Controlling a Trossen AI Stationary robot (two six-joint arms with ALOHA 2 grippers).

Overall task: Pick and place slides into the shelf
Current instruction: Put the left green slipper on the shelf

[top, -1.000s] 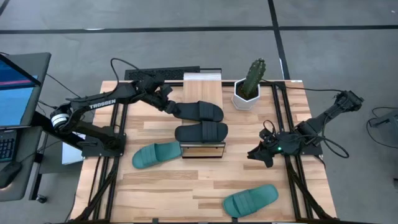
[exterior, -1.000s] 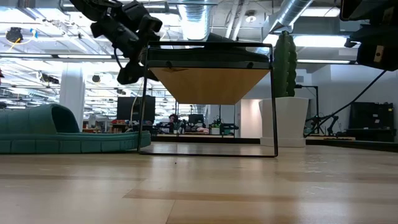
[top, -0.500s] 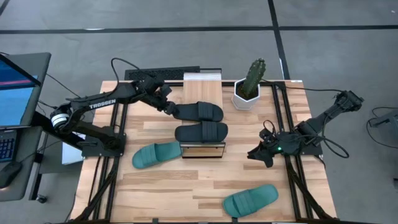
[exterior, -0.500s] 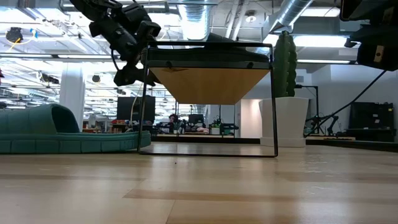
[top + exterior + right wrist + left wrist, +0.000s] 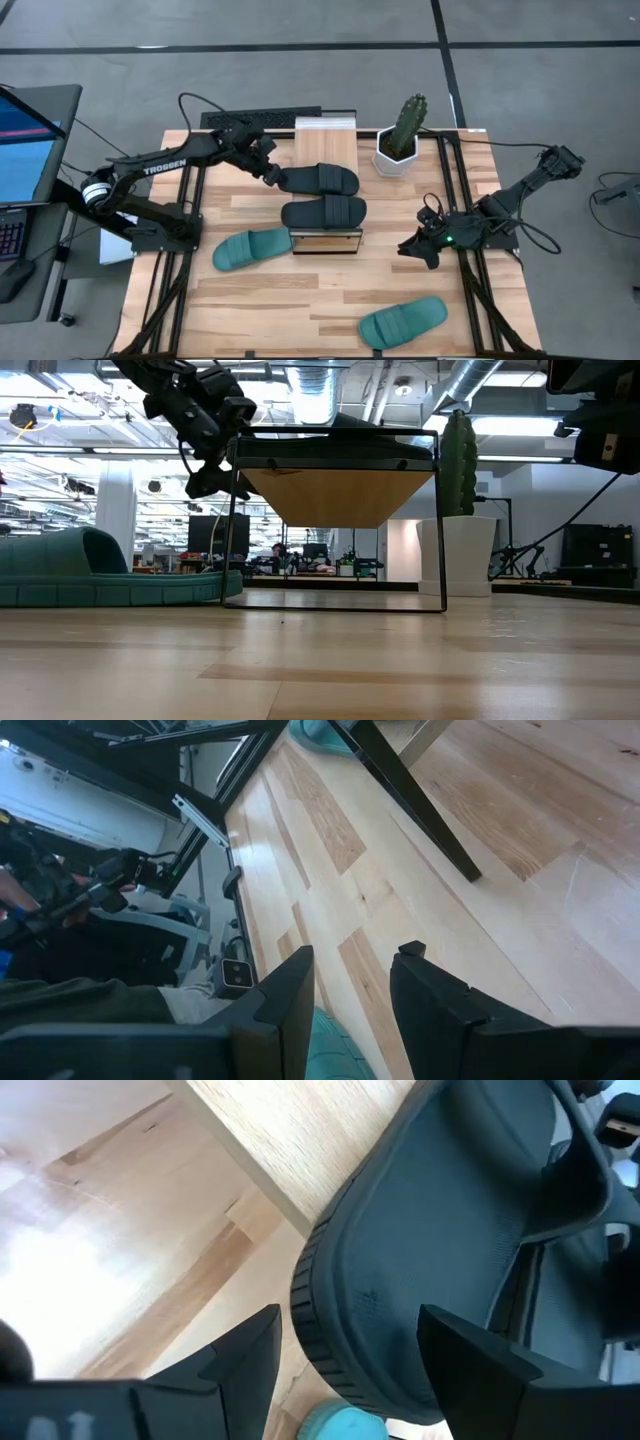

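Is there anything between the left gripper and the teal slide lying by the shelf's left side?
Nothing visible. The left gripper hangs open at the heel of the farther black slide on the shelf; the teal slide lies on bare tabletop below it, with no object between them.

I see the shelf [image 5: 327, 190] running from the tabletop's [image 5: 270, 305] far edge toward its middle, two slides [image 5: 323, 179] lying across it side by side. A third slide [image 5: 252, 249] lies just left of the shelf's near end, a fourth [image 5: 402, 321] by the near edge, a little right of the middle. A potted cactus [image 5: 403, 137] stands right of the shelf at the far edge.
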